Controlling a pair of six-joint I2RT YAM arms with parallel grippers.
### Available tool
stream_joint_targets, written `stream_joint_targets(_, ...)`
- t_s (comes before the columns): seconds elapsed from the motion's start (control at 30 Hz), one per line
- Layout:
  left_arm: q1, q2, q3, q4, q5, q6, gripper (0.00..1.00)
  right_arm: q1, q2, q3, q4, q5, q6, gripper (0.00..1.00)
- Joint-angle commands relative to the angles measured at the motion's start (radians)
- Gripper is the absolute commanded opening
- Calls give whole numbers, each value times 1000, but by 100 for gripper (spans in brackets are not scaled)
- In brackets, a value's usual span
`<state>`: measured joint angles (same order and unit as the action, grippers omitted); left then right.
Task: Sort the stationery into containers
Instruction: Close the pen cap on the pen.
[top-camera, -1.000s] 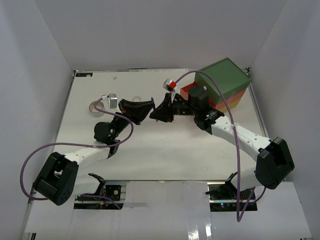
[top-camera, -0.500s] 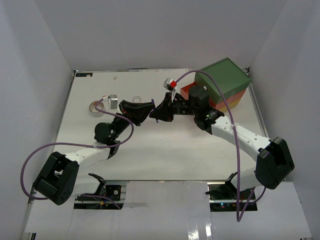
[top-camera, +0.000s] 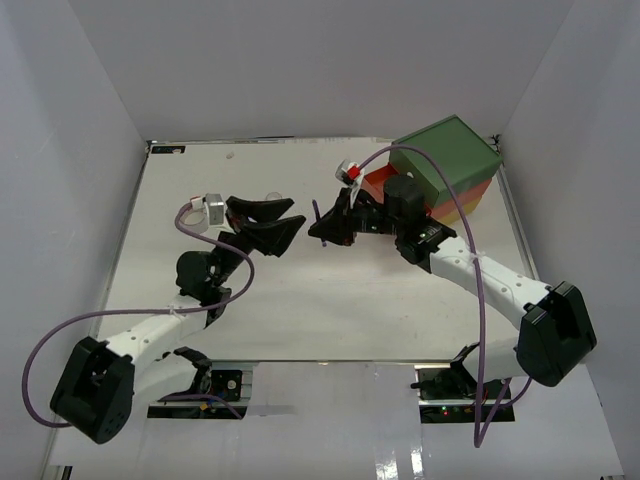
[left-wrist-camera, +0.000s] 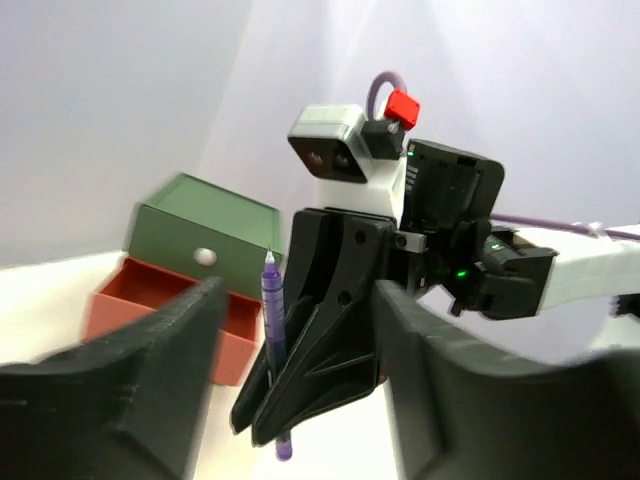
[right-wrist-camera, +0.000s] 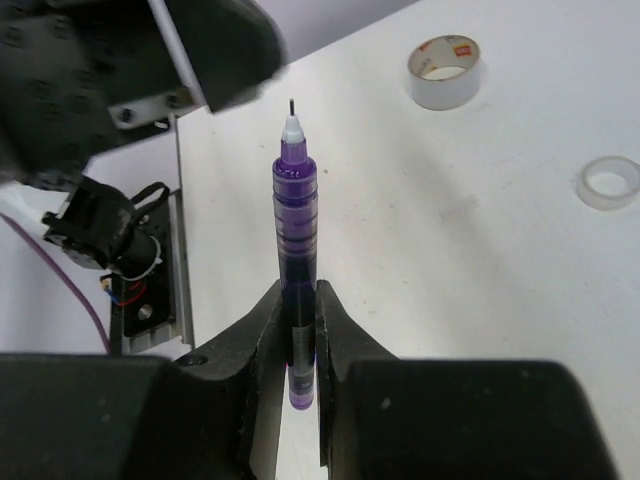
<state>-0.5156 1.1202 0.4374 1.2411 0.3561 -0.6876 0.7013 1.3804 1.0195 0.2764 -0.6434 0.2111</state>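
A thin purple pen (right-wrist-camera: 297, 230) stands upright, pinched between the fingers of my right gripper (right-wrist-camera: 298, 300), which is shut on it. From above, that gripper (top-camera: 322, 228) hovers mid-table just left of the three-drawer chest (top-camera: 445, 160). The chest's orange-red middle drawer (top-camera: 378, 183) is pulled out. My left gripper (top-camera: 293, 215) is open, a short way left of the pen (top-camera: 316, 212) and apart from it. In the left wrist view its blurred fingers (left-wrist-camera: 110, 400) frame the pen (left-wrist-camera: 271, 330), the shut green drawer (left-wrist-camera: 205, 225) and the open red drawer (left-wrist-camera: 150, 300).
A beige tape roll (right-wrist-camera: 445, 70) and a smaller clear roll (right-wrist-camera: 611, 183) lie on the white table beyond the pen. White walls close in the table on three sides. A metal rail with wiring (right-wrist-camera: 140, 280) runs along the near edge.
My left gripper has opened, let go of the pen and drawn back to the left. The right gripper keeps the pen and has shifted slightly toward the chest.
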Motion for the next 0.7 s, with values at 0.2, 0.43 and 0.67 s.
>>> stream_joint_targets(0.2,0,-322,188,-998,-343,227,98,-49,-96,-76,-209,220,-148,8)
stream_joint_targets(0.43,2,-107,455,-1586,-635,303,98,-49,-147,-186,-224,263,-164,8)
stream_joint_targets(0.67,75,246,635,-1723,-553,324,90,-49,-185,-237,-224,292,-187,8)
